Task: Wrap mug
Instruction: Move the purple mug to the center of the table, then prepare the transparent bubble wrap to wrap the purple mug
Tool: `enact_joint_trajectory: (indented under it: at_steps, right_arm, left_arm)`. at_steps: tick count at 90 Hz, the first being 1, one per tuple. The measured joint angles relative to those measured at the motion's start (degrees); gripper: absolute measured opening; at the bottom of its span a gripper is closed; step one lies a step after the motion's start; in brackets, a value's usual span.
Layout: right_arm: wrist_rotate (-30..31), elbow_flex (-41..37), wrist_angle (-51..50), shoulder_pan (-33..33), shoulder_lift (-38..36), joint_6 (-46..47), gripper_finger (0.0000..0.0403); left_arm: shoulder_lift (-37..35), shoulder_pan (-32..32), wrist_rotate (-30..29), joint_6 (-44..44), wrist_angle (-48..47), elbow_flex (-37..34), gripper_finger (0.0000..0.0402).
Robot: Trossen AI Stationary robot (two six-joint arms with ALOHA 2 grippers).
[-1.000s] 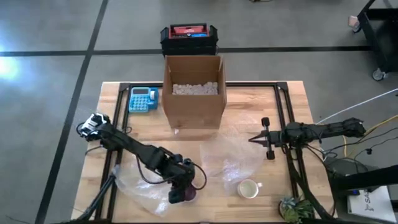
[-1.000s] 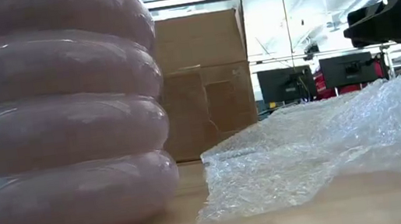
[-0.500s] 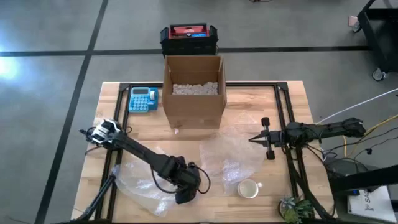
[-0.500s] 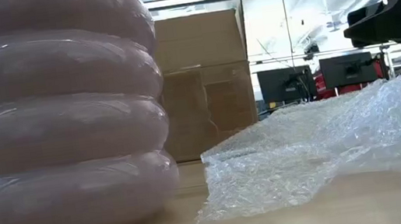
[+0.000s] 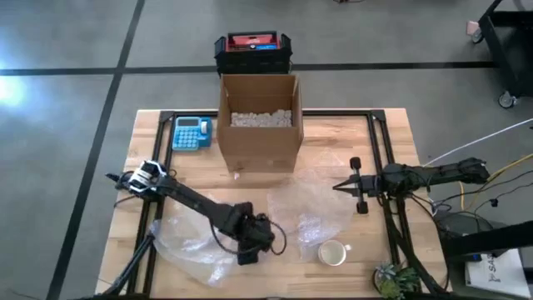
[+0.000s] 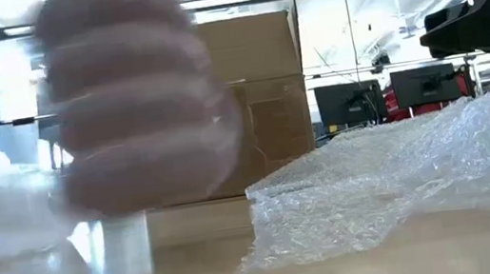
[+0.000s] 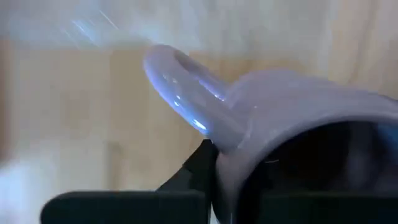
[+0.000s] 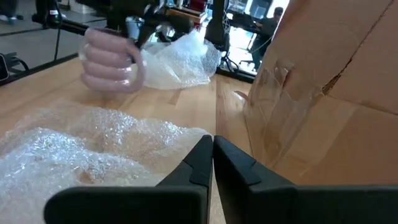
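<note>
A pink ribbed mug hangs in the air near the table's front left, with my left gripper shut on it from above. In the right wrist view the mug shows upright and clear of the wood, its handle out to the right side. My right gripper stays shut and empty at the right, over the edge of a bubble wrap sheet that lies flat in the table's middle. A second bubble wrap sheet lies crumpled at the front left. My left gripper holds the mug at its rim, beside the handle, coming from above with the fingers pointing down. One finger shows outside the wall under the handle; the mug hides the other. The mug hangs upright below the gripper, lifted clear of the table.
An open cardboard box with packing peanuts stands at the back centre, a blue calculator to its left. A cream mug stands at the front right, a small plant at the corner. A black crate sits beyond the table.
My left gripper has taken hold of the pink mug and risen. The mug stood on the table near the front edge; now it hangs clear of the wood, a little farther toward the table's right and far side.
</note>
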Motion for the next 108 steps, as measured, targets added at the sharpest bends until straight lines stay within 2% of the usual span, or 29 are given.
enact_joint_trajectory:
  at_steps: [24, 49, 69, 86, 93, 108]
  right_arm:
    - [0.0, -0.01, -0.01, -0.01, 0.0, 0.0, 0.0]
    - [0.0, -0.01, 0.0, 0.01, 0.02, 0.0, 0.0]
    - [0.0, -0.01, 0.01, -0.01, 0.0, 0.0, 0.0]
    - [0.0, -0.01, 0.01, -0.01, 0.01, 0.0, 0.0]
    - [0.0, -0.01, 0.01, 0.01, 0.0, 0.0, 0.0]
    - [0.0, 0.0, 0.01, 0.01, 0.01, 0.0, 0.0]
  left_arm:
    - [0.39, 9.71, -0.05, 9.58, 0.15, 1.17, 0.001]
    - [0.39, 14.83, 0.27, 15.48, 8.76, 0.05, 0.0021]
    - [0.39, 15.79, 0.61, 15.77, 14.92, -0.19, 0.0077]
    - [0.33, 15.86, 0.94, 16.55, 16.2, -0.08, 0.0152]
    - [0.33, 15.81, 1.19, 16.53, 13.09, 1.42, 0.0183]
    - [-1.34, 14.29, 0.6, 11.6, -2.52, 9.39, 0.0225]
